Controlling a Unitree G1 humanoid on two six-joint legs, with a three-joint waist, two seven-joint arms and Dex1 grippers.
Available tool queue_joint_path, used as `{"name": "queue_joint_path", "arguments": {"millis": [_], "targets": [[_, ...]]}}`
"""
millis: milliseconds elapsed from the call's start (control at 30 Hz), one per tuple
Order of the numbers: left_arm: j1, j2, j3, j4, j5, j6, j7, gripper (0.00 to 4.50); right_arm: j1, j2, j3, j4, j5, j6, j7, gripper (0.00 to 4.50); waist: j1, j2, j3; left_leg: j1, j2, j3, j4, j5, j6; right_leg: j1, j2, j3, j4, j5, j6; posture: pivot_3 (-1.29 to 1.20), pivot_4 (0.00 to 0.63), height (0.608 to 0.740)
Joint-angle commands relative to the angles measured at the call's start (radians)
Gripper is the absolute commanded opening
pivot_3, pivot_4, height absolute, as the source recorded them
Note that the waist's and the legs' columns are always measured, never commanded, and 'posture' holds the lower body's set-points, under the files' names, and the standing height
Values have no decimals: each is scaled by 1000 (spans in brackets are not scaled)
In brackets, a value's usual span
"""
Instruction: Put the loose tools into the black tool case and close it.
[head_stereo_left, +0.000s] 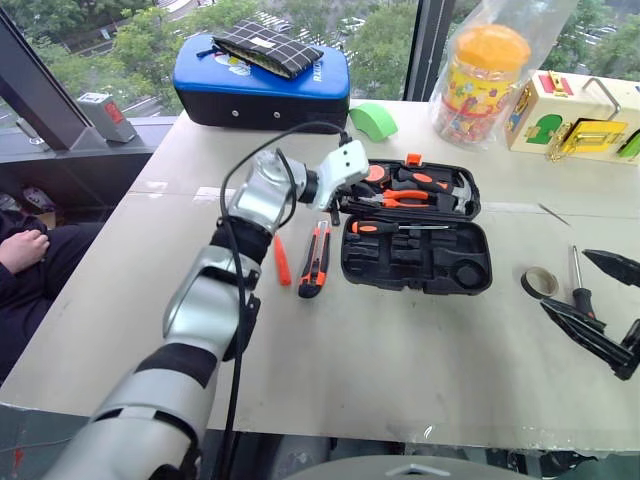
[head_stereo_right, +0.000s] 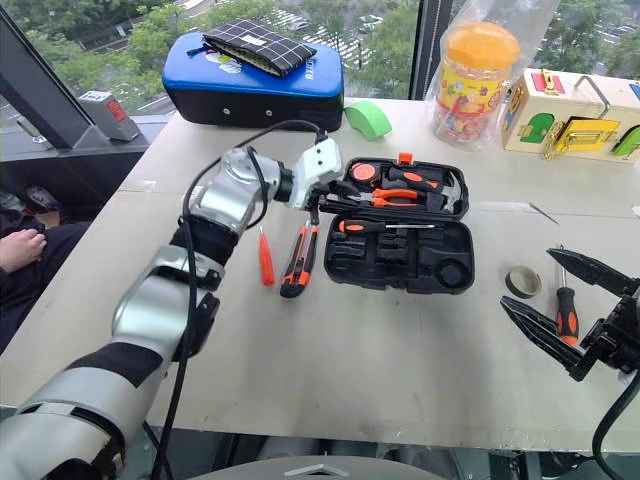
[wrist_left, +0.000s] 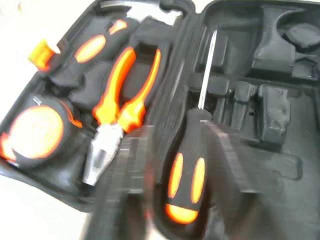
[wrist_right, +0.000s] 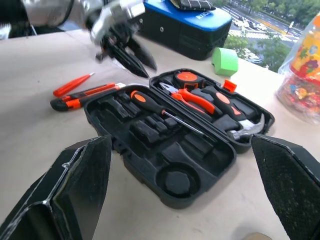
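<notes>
Black tool case (head_stereo_left: 416, 255) lying open, left claw (wrist_right: 131, 54) empty at its left edge, fingers nearly together

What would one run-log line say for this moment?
left gripper: above case edge | right gripper: open, empty | screwdriver: in black tool case | utility knife, tape roll: on table

Left arm shell (head_stereo_left: 205, 300): I see silver-grey rounded segments with black bands between them.
Wrist module (head_stereo_left: 343, 165): a white boxy block sits past a round silver joint.
Cable (head_stereo_left: 236, 330): a thin black lead loops along my forearm.
Right gripper (head_stereo_right: 575, 310): two long black tapering fingers (wrist_right: 75, 195), matte, textured faces.
</notes>
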Motion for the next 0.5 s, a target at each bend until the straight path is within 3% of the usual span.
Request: {"name": "queue_joint_path", "arguments": {"millis": [33, 133, 367, 500], "targets": [[35, -59, 28, -103, -26, 51, 114, 50, 0, 16, 7, -44, -8, -19, -29, 4500, 4, -1, 0, 0, 0, 0, 0, 0, 0, 0, 0, 0, 0, 0, 0, 0, 150, 740], [77, -89, -14, -47, 28, 36, 188, 50, 2, 30, 34, -74, -18, -18, -55, 4500, 4, 0, 0, 0, -1, 0, 1, 0, 0, 0, 0, 2, 0, 0, 0, 0, 150, 740], [108, -42, -133, 87, 157, -107, 229, 50, 60, 52, 81, -139, -35, -6, -86, 4500, -1, 0, -6, 2, -2, 1, 0, 0, 0, 1, 0, 2, 0, 0, 0, 0, 150, 740], [95, -63, -91, 105, 112, -123, 253, 50, 87, 65, 83, -155, -55, 3, -129, 4500, -6, -1, -10, 3, -1, 1, 0, 0, 0, 1, 1, 3, 1, 0, 0, 0, 150, 740]]}}
